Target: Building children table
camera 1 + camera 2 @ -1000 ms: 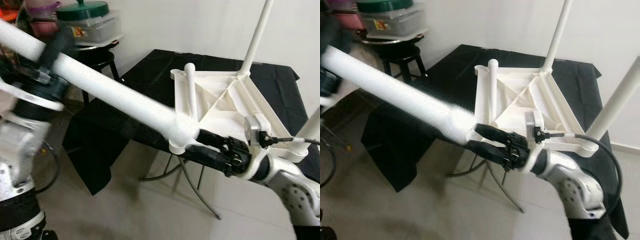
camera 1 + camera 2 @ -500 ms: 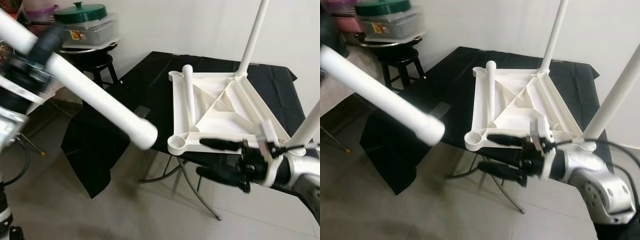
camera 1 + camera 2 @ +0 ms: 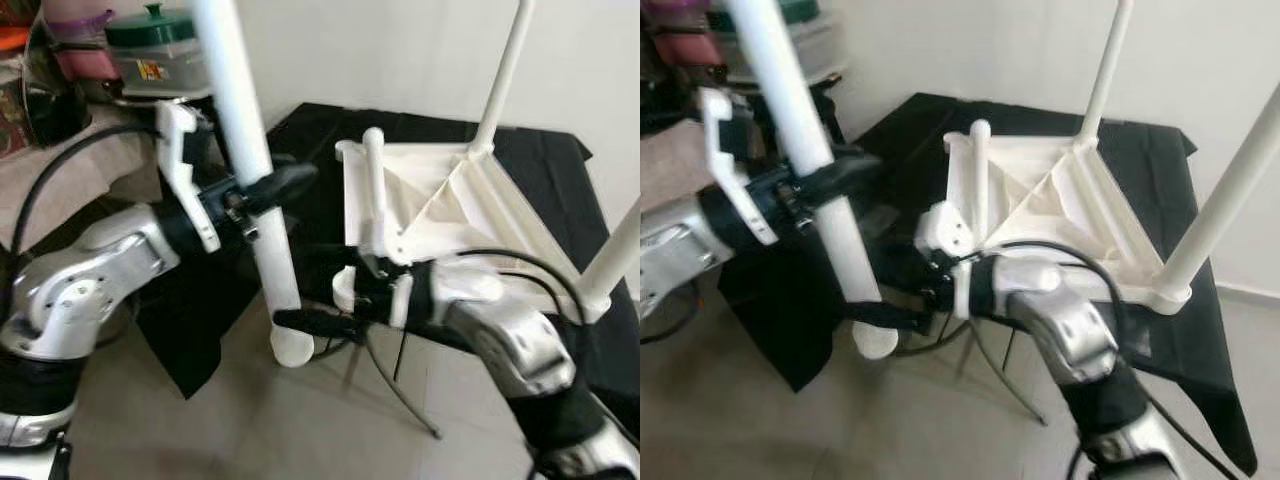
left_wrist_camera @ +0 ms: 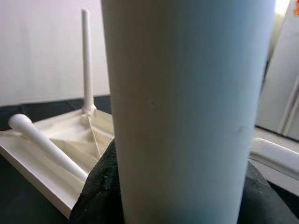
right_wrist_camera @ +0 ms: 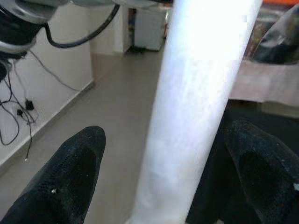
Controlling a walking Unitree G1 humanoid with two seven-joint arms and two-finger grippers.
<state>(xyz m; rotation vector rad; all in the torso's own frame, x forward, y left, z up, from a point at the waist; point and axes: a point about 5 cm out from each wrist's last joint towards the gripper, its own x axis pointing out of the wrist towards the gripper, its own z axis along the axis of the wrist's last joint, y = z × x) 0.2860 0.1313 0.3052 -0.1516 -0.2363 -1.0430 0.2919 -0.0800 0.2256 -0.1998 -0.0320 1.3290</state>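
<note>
The white tabletop (image 3: 500, 215) lies upside down on a black-draped table (image 3: 560, 160). Two white legs stand in it, one at the far corner (image 3: 503, 75) and one at the near right corner (image 3: 615, 260). A loose leg (image 3: 374, 190) lies across it. My left gripper (image 3: 262, 192) is shut on another white leg (image 3: 240, 110), held nearly upright in front of the table's left edge. The right gripper (image 3: 300, 295) is open around that leg's lower end. In the right wrist view its fingers (image 5: 70, 172) stand apart on both sides of the leg (image 5: 196, 107).
A dark stool at the back left carries a clear container with a green lid (image 3: 150, 45). Black cloth hangs down the table's left side (image 3: 190, 320). Thin metal table legs (image 3: 400, 390) stand on the pale tiled floor (image 3: 200, 430) below.
My left arm has swung the held leg from a slant to nearly upright. The right gripper has moved left from the tabletop's near corner to the leg's lower end.
</note>
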